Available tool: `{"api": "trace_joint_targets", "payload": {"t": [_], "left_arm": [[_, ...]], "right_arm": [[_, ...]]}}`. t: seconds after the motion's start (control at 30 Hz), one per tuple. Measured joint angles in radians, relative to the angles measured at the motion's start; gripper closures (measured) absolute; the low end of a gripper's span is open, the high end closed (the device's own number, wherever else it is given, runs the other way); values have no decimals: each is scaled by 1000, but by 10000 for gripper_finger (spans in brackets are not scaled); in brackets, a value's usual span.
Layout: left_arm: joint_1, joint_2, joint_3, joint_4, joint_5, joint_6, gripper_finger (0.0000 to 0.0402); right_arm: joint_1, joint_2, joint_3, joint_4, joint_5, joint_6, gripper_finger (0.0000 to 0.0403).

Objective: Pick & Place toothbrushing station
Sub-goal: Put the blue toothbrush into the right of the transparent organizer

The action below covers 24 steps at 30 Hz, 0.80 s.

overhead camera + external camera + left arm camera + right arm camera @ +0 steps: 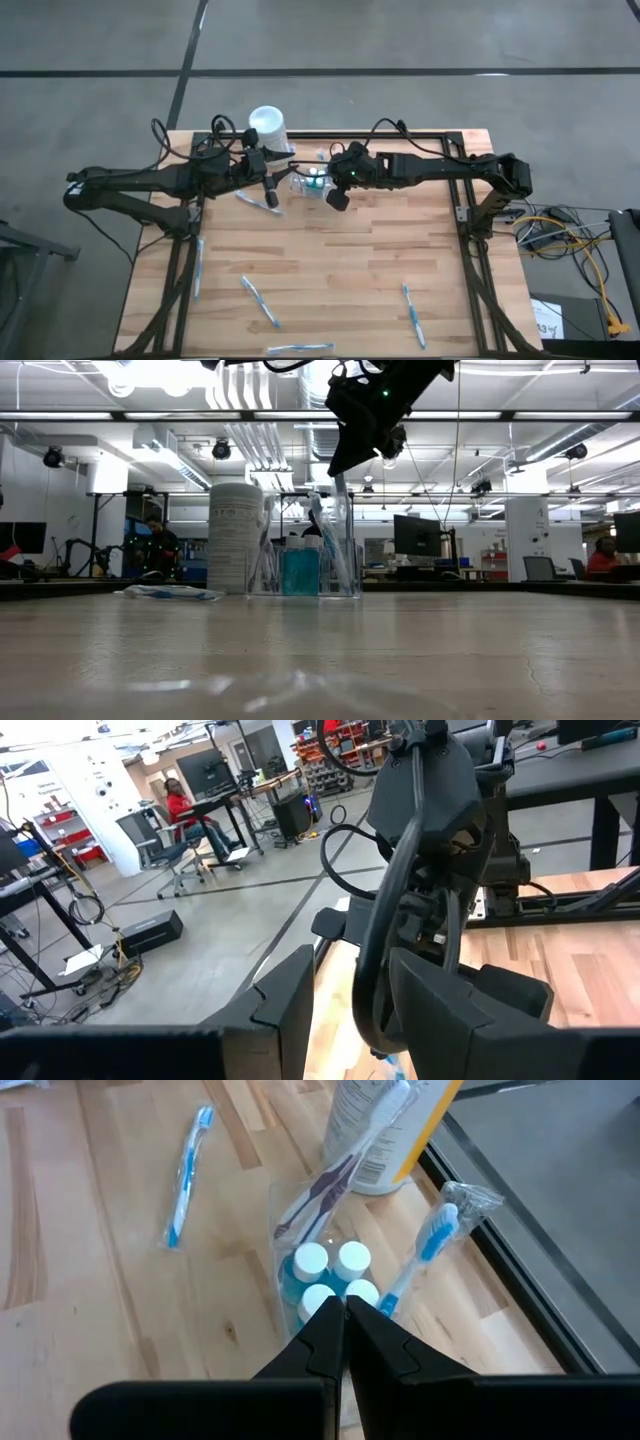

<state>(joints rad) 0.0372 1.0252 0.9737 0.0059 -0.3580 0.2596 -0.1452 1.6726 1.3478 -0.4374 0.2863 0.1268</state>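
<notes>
Fingers of the right gripper are pressed together with nothing between them, and they hang directly above the toothbrushing station, well above its rim. In the low view this gripper is well above the rim of the clear holder, near the tops of the toothbrushes, and I cannot tell if it touches them. The station stands upright near the far edge of the wooden table, just beside the white cylinder. Inside it are small bottles with white caps, holding blue liquid, and wrapped toothbrushes that lean out of it. One blue toothbrush lies flat on the wood near the holder.

The left gripper is on the other side of the station, near the white cylinder, with its fingers partly spread and holding nothing. Several more toothbrushes lie well apart on the near half of the table.
</notes>
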Motion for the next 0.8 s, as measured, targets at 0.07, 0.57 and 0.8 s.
{"api": "trace_joint_targets", "payload": {"t": [0.07, 0.57, 0.8], "left_arm": [[0, 1, 0, 0, 0, 0, 264], [0, 7, -14, 0, 0, -2, 264], [0, 8, -14, 0, 0, -2, 264]], "right_arm": [[0, 1, 12, -2, 0, -2, 394], [3, 1, 51, -7, -1, 39, 394], [3, 0, 51, 8, -5, 44, 394]]}}
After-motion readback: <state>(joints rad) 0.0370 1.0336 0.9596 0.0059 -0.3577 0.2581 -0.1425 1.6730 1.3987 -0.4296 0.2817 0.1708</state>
